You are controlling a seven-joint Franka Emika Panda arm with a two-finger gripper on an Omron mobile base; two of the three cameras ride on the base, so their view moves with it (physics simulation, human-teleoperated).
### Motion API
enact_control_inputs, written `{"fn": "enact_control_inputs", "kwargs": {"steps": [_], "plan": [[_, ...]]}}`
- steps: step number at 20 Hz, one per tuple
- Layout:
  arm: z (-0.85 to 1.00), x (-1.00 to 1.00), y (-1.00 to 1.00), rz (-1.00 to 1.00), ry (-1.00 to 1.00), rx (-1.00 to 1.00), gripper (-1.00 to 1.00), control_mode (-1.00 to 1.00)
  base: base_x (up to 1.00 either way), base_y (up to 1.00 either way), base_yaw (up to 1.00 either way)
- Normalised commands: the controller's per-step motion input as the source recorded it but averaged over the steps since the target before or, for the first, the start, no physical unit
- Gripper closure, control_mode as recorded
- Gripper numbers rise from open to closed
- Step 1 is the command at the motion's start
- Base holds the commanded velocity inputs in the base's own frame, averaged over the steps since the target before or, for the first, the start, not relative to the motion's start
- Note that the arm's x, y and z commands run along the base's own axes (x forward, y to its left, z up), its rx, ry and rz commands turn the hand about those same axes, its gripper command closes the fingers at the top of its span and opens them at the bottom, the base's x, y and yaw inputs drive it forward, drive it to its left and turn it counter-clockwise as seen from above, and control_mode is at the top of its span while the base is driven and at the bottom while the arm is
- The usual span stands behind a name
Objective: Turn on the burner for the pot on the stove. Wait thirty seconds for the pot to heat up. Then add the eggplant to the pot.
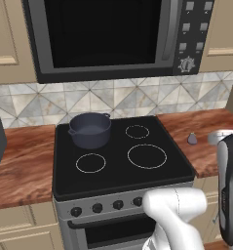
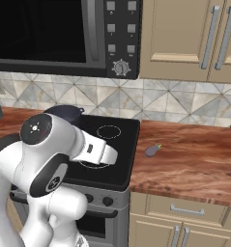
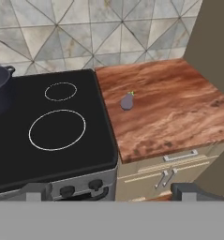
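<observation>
Nearest me, my gripper [image 3: 111, 190] hangs empty with its fingers spread wide, high in front of the stove [image 3: 19, 159] and touching nothing. Just past them sits the row of black knobs [image 1: 107, 206] on the grey front; I judge none has been turned yet, as no ring glows, so every step is left. Further on, on the wooden counter [image 3: 169, 112] right of the stove, lies the eggplant [image 3: 127, 101], a small grey-purple teardrop. Farthest, the pot [image 1: 90, 129] stands on the back left ring, dark blue-grey, apparently empty.
</observation>
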Motion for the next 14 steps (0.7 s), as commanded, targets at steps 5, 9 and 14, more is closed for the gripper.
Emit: {"fn": "enact_control_inputs", "kwargs": {"steps": [5, 9, 14], "plan": [[0.0, 0.24, -0.21, 0.0, 0.0, 0.01, -1.0, -1.0, 0.0, 0.0, 0.0], [0.0, 0.14, -0.33, 0.0, 0.0, 0.0, -1.0, -1.0, 0.0, 0.0, 0.0], [0.0, 0.15, -0.31, 0.0, 0.0, 0.0, -1.0, -1.0, 0.0, 0.0, 0.0]]}}
